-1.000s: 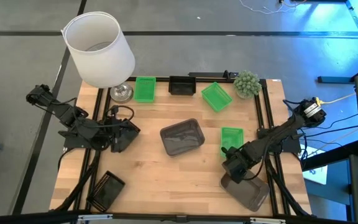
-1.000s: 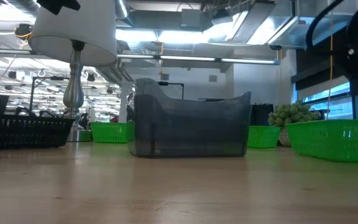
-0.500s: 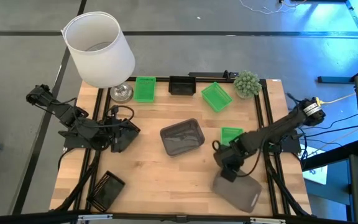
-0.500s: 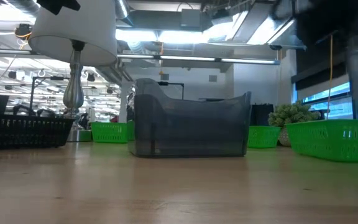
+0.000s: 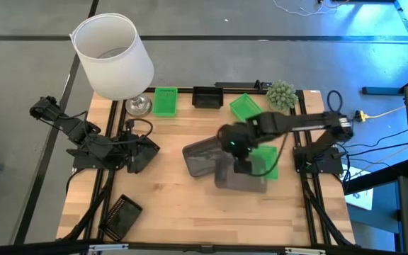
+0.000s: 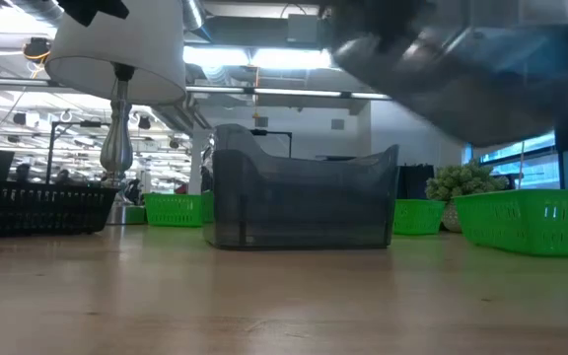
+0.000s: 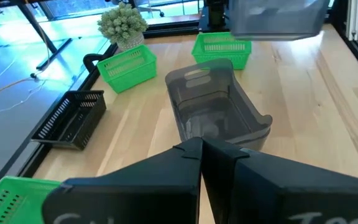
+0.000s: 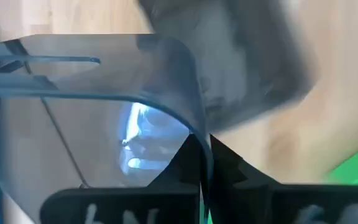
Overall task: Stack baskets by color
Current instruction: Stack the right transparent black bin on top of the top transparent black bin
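A smoky grey basket (image 5: 243, 178) hangs in the air over the table's middle, with my right gripper (image 5: 239, 163) shut on it. In the low view this held grey basket (image 6: 461, 74) is a blur high above the wood. Just to its left a second grey basket (image 5: 204, 157) stands on its bottom on the table. Green baskets stand at the far edge (image 5: 165, 101), at the far right (image 5: 246, 108), and partly under the held one (image 5: 268, 159). One black basket (image 5: 206, 97) stands at the far edge, another (image 5: 121, 214) at the near left. My left gripper (image 7: 201, 149) waits shut at the table's left. My right gripper pinches one side wall (image 8: 194, 121) of the grey basket, just past a rounded corner, with one finger inside and one outside. The fingers come from above, pointing steeply down. The basket hangs below them, tilted and lifted clear of the table.
A white lampshade (image 5: 113, 55) on a metal foot stands at the far left corner. A round green plant ball (image 5: 282, 94) sits at the far right. A black frame rail (image 5: 299, 127) runs along the table's right edge. Bare wood lies at the near middle.
My right gripper has taken up the grey basket that lay at the near right corner. It has risen and swung toward the table's middle and far side, rolling as it went. The basket is now lifted clear and hangs beside the standing grey basket.
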